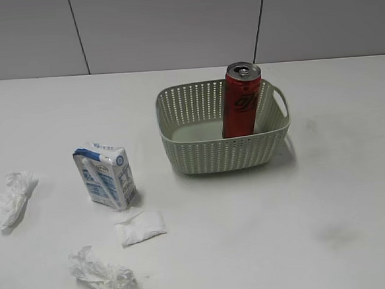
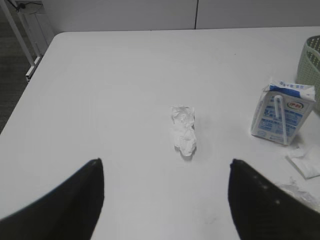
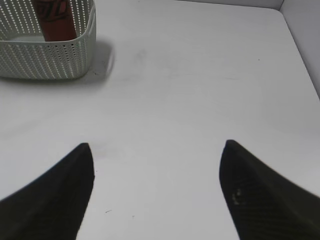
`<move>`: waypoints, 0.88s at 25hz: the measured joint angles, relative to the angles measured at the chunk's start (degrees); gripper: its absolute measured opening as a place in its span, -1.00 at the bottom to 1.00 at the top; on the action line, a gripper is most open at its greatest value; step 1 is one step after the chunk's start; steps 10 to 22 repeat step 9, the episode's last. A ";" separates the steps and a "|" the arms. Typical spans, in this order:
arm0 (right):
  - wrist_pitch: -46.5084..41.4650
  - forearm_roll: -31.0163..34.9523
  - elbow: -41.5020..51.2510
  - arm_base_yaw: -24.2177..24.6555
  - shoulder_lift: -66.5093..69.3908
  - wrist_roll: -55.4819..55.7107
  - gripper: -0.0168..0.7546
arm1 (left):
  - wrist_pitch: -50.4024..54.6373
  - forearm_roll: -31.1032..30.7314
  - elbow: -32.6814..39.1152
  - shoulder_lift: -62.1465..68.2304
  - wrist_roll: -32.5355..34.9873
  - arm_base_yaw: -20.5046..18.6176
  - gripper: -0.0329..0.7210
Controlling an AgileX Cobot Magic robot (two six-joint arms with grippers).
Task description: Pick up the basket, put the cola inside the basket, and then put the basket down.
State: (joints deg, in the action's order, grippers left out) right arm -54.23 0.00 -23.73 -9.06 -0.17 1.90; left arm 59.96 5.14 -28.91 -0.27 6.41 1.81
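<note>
The pale green basket point(image 1: 200, 157) stands on the white table at centre right in the exterior view. The red cola can point(image 1: 242, 101) stands upright inside it, at its right end. The basket point(image 3: 55, 55) and the can point(image 3: 56, 20) also show at the top left of the right wrist view, and the basket's edge point(image 2: 311, 65) shows at the right of the left wrist view. My left gripper point(image 2: 165, 172) is open and empty over bare table. My right gripper point(image 3: 157, 152) is open and empty, well away from the basket. Neither gripper shows in the exterior view.
A blue-and-white carton point(image 1: 105, 175) stands left of the basket. Crumpled white tissues lie at the far left point(image 1: 14, 196), in front of the carton point(image 1: 140, 227) and near the front edge point(image 1: 104, 277). The table's left edge point(image 2: 30, 85) is near.
</note>
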 joint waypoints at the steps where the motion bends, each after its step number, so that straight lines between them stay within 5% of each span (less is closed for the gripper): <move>1: 0.00 0.00 0.00 0.00 0.00 0.00 0.58 | 0.00 0.00 0.00 0.00 0.00 0.00 0.64; 22: 0.00 0.00 0.00 0.00 0.00 0.00 0.58 | 0.00 0.00 0.00 0.00 -0.01 0.00 0.64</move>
